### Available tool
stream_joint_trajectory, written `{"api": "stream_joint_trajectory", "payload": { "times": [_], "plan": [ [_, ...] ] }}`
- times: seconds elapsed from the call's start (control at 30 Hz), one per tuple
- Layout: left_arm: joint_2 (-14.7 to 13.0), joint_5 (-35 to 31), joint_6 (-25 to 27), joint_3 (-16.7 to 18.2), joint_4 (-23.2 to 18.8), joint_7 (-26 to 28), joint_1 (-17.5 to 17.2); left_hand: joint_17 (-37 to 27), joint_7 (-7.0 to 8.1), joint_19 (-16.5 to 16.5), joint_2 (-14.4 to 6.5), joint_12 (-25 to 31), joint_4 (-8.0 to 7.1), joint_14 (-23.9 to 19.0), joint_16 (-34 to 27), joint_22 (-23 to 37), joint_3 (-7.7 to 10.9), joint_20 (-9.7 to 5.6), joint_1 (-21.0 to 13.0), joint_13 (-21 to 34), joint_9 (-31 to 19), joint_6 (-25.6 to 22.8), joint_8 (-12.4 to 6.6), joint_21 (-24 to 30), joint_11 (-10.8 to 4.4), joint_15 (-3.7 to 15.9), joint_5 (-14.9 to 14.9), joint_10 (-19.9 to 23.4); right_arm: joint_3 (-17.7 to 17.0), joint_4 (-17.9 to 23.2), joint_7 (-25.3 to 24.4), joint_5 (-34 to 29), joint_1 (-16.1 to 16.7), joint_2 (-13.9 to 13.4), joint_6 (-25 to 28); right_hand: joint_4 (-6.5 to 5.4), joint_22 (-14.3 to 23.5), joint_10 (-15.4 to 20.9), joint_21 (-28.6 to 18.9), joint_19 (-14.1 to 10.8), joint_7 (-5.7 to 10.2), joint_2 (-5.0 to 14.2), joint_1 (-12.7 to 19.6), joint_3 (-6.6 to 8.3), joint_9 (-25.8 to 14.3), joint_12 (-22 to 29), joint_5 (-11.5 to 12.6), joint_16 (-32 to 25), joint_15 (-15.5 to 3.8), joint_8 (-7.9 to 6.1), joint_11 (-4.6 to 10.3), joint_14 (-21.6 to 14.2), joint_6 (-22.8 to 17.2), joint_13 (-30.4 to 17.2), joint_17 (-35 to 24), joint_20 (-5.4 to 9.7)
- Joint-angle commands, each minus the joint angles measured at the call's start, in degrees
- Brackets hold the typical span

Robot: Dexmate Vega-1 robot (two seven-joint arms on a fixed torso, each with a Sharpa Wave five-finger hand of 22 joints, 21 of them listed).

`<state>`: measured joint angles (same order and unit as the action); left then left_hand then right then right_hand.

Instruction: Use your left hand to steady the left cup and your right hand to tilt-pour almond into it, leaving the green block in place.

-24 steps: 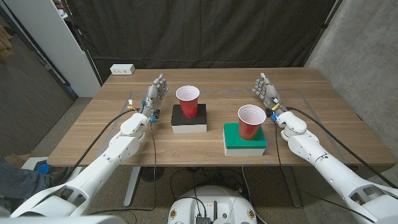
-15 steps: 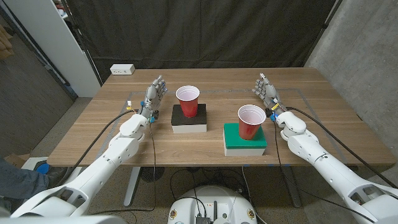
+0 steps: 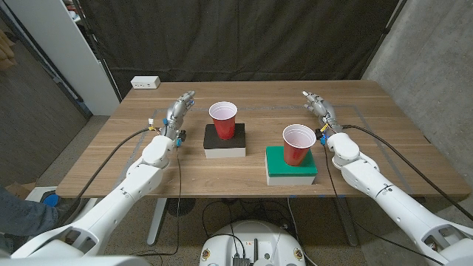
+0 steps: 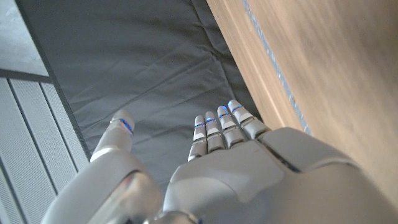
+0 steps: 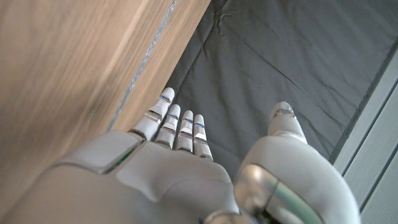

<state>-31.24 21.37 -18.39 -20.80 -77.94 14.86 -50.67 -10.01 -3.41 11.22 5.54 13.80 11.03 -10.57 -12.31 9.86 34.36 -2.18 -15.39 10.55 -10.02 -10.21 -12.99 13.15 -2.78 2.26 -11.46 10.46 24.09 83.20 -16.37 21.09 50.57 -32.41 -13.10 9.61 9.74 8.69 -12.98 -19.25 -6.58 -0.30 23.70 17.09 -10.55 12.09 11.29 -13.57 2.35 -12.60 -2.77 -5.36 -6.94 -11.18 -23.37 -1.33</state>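
Two red cups stand on blocks. The left cup (image 3: 223, 120) sits on a black-topped white block (image 3: 225, 141); the right cup (image 3: 298, 145) sits on the green block (image 3: 291, 164). I cannot see what is inside either cup. My left hand (image 3: 177, 113) hovers left of the left cup, fingers extended and apart, holding nothing. My right hand (image 3: 318, 108) is beyond and right of the right cup, fingers straight, empty. In the wrist views each hand, left (image 4: 236, 168) and right (image 5: 168, 162), shows stretched fingers over the table's edge.
A white power strip (image 3: 145, 83) lies at the far left corner of the wooden table (image 3: 244, 171). A black curtain hangs behind the table. Tape lines mark the tabletop around the blocks. A white cabinet stands at the left.
Both hands have turned slightly, and their fingers still point toward the far edge. The cups and blocks have not moved.
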Motion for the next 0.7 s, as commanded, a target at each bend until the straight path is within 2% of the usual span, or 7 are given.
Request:
{"api": "stream_joint_trajectory", "payload": {
  "times": [0.03, 0.1, 0.3, 0.47, 0.7],
  "plan": [
    [-5.33, -23.50, 10.02, -2.89, -7.68, 17.08, -0.52, -0.11, 1.00, 1.03, 0.43, 0.12, 0.04, -1.22, 0.08, 0.09, 0.75, -3.20, -2.25, 0.10, -0.25, -1.23, -0.50, 0.02, -0.49, 1.68, -0.52, 1.13, 3.49, 6.67, -14.33, -24.64, 0.28, -4.28, 10.29, 0.75, 0.18, 0.24, 0.03, -0.54, 0.43, -0.34, 1.78, 0.41, -0.32, -0.01, 0.04, 0.00, -0.53, -0.54, 0.26, -0.21, -0.86, -0.03, 0.09, 0.27],
    [-5.87, -24.82, 11.01, -3.49, -7.62, 16.78, 0.05, -0.11, 1.21, 1.25, 0.62, 0.11, 0.04, -1.31, 0.19, 0.09, 0.84, -3.29, -2.88, 0.10, -0.26, -1.46, -0.52, -0.03, -0.88, 1.70, -0.56, 1.41, 3.96, 6.58, -13.95, -25.89, -0.12, -4.75, 10.60, 0.79, 0.17, 0.24, 0.05, -0.67, 0.38, -0.49, 2.10, 0.46, -0.36, -0.03, 0.08, 0.05, -0.59, -0.59, 0.38, -0.17, -0.99, -0.04, 0.14, 0.32],
    [-6.69, -27.94, 13.42, -5.00, -7.98, 16.78, 0.89, -0.11, 1.35, 1.10, 1.36, -0.41, 0.02, -0.86, 0.69, 0.09, 0.91, -3.46, -4.36, 0.11, -0.29, -1.15, -0.23, -0.44, -0.56, 1.81, -0.58, 0.86, 5.26, 6.73, -11.28, -28.57, -1.34, -6.53, 11.63, 0.67, 0.16, -0.11, 0.17, -0.95, -0.07, -1.34, 2.55, 0.27, -0.44, -0.25, 0.15, 0.24, -0.55, -0.01, 0.29, 0.07, 0.33, -0.05, 0.29, 0.43],
    [-6.82, -31.10, 15.21, -6.31, -7.95, 18.04, 1.85, -0.12, 1.51, 0.88, 2.15, -0.84, -0.04, -0.56, 1.01, 0.11, 0.78, -3.46, -5.43, 0.12, -0.30, -0.33, 0.23, -0.78, -0.63, 1.70, -0.53, 0.37, 5.86, 7.11, -12.19, -30.93, -1.14, -6.67, 13.47, 0.49, 0.16, 0.05, 0.25, -1.13, -0.24, -1.77, 2.68, 0.13, -0.47, -0.23, 0.19, 0.22, -0.47, 0.07, -0.03, -0.09, 0.39, -0.06, 0.38, 0.41],
    [-5.56, -31.42, 12.36, -7.89, -3.91, 18.12, 3.65, -0.14, 1.46, 0.71, 2.64, -0.98, -0.11, -0.48, 1.14, 0.13, 0.66, -3.37, -6.12, 0.13, -0.31, -0.36, 0.30, -1.01, -0.73, 1.62, -0.49, 0.38, 7.49, 6.94, -10.29, -33.95, -2.89, -7.56, 15.42, 0.22, 0.17, 0.21, 0.41, -1.18, -0.31, -2.03, 2.83, 0.03, -0.51, -0.22, 0.24, 0.20, -0.38, 0.07, 0.09, -0.28, 0.18, -0.09, 0.47, 0.38]
  ]
}}
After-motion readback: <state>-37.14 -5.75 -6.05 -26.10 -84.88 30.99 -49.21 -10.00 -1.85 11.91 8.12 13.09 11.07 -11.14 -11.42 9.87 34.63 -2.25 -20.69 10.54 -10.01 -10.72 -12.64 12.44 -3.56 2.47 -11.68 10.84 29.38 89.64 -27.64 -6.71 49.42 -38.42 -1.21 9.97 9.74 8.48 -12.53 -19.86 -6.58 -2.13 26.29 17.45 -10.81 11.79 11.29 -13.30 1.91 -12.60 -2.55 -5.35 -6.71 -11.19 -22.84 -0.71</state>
